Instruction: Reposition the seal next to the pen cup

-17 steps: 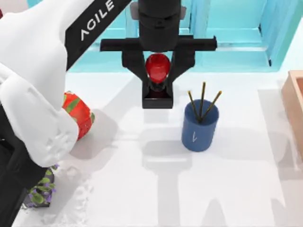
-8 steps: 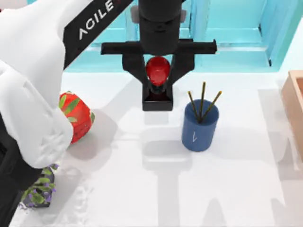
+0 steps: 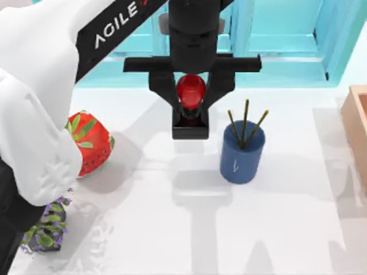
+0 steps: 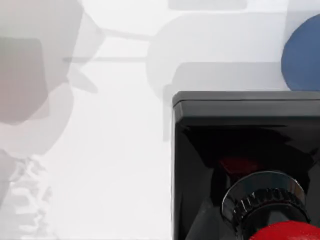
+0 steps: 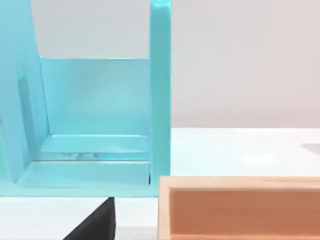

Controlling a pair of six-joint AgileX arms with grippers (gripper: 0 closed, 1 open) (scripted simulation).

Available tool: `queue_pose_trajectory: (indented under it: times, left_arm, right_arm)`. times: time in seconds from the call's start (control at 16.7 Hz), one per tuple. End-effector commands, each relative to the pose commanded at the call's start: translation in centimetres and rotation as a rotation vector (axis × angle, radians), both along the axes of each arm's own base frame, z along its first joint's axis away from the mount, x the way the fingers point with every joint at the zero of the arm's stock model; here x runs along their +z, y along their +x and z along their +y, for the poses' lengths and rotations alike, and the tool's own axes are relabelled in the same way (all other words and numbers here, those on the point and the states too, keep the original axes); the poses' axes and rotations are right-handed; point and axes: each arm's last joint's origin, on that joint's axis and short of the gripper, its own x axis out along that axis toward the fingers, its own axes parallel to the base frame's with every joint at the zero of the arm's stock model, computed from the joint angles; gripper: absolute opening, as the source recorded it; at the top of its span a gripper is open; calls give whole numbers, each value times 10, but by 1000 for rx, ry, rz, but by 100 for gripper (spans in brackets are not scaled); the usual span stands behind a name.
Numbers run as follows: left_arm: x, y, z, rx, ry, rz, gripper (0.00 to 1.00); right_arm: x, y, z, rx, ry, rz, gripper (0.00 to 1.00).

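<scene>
The left pincer comes in from above the surface, its two black fingers angled inward and clamped on either side of the neck below the seal's glossy red knob, so the seal hangs upright with its black square base lowest. That grip leaves the base free to meet the surface flat. In the top view the seal sits just to the left of the pen cup, near it but not touching, and slightly toward the far edge; whether the base rests on the surface or is a little above it I cannot tell. The left wrist view looks down past the knob at the black base, with the cup's blue side at the frame's edge, which suggests the placing spot is about reached and that setting down and letting go is the step in hand. The strawberry-patterned object stands well apart at the left. The right arm is parked off to the right, its camera facing the turquoise shelf and a wooden tray.
</scene>
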Motion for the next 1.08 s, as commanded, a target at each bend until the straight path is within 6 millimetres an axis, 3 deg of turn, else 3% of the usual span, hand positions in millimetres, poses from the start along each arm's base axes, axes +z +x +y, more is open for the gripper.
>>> queue_pose_trajectory:
  times: [0.78,1.08]
  left_arm:
    - [0,0,0,0,0,0,98]
    - [0,0,0,0,0,0,100]
  right_arm:
    - [0,0,0,0,0,0,100]
    - [0,0,0,0,0,0,100]
